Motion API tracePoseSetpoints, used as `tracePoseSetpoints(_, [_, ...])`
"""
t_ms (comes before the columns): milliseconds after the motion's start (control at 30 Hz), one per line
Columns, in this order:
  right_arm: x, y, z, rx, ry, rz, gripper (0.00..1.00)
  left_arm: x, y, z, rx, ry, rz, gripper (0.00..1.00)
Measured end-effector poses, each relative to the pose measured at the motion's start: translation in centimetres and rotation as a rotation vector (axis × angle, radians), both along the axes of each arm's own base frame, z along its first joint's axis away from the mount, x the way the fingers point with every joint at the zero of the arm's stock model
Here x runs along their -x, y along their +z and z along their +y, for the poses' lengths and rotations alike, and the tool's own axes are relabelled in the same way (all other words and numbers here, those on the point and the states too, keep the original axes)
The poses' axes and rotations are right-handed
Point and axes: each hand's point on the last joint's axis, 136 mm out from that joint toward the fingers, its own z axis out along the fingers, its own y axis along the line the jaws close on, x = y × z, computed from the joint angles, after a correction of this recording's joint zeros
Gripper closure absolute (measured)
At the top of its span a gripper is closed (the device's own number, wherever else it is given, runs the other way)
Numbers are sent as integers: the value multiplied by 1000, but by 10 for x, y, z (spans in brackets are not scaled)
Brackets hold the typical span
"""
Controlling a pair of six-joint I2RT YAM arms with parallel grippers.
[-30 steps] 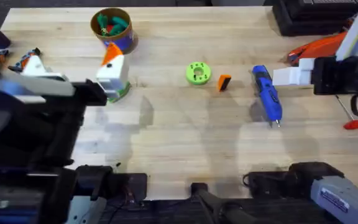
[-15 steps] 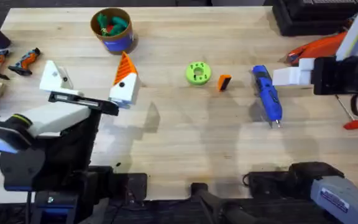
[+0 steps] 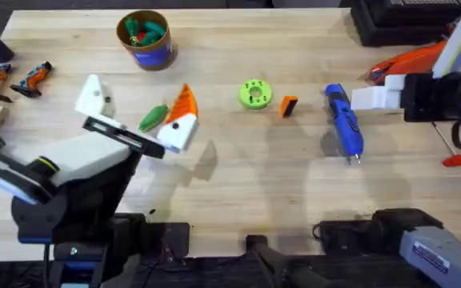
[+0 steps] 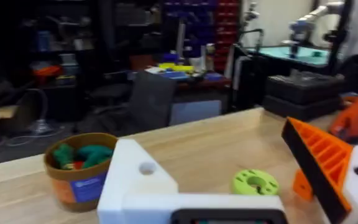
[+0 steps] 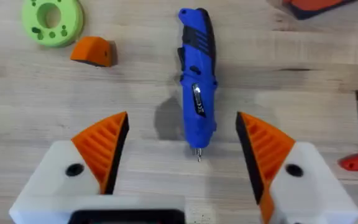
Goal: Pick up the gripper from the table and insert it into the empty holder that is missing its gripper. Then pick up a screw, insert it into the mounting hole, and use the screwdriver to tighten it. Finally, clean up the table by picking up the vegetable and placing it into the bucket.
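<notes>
- While the small orange wedge-shaped gripper (image 3: 289, 106) lies untouched on the wooden desk (image 3: 238, 184) beside the lime-green disc (image 3: 254, 94), the first step is pending.
- Both jaws are released: left gripper (image 3: 134, 112) with its bare white holder (image 3: 94, 96), right gripper (image 5: 182, 149) over the blue screwdriver (image 5: 197, 78).
- Next, I think, grasp the wedge.

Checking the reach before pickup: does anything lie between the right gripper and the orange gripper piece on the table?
Yes. The screwdriver lies between the right gripper and the gripper piece, bit end pointing toward the arm bases; the green disc sits beyond the piece.

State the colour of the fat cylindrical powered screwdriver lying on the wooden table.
The screwdriver is bright blue with black grip patches, seen best in the right wrist view.
</notes>
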Motion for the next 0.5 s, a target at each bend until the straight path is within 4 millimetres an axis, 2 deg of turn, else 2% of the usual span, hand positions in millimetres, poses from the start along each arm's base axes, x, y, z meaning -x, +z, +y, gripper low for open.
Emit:
tracePoseSetpoints(300, [0,0,0,0,0,0,10,27,-16,-46,-73,-313,19,16])
tracePoseSetpoints(500, [0,0,0,0,0,0,12,42,-30,-62,-92,-449,72,15])
